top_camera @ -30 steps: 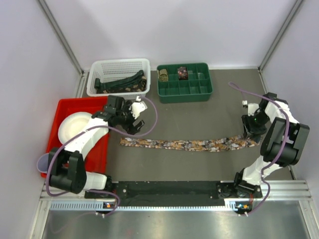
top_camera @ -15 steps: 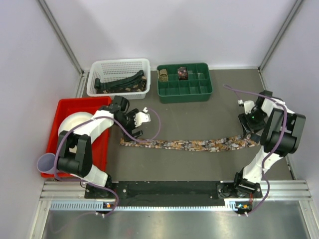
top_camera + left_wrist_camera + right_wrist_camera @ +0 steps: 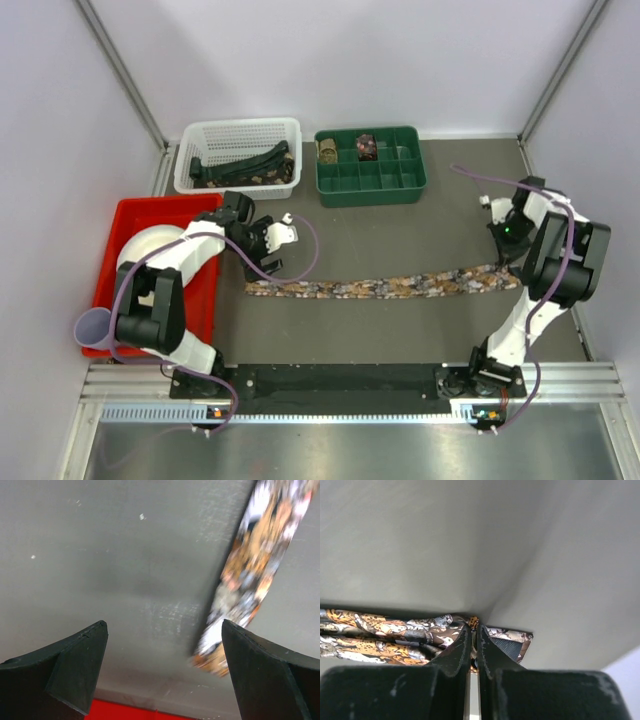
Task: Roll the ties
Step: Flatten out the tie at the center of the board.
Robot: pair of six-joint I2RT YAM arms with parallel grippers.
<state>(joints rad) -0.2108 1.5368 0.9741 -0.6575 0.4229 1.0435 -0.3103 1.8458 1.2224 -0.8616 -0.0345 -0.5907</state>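
1. Tie (image 3: 380,287) lies unrolled along the counter (image 3: 400,225).
2. Right fingers (image 3: 457,652) pinch its right end, likely to keep it taut.
3. Left fingers (image 3: 75,660) spread wide over the other end, apparently ready to start the roll.

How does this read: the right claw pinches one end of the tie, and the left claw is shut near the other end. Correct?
No: the left claw is open, jaws wide apart, as the left wrist view shows. The right claw does pinch the tie at one end.
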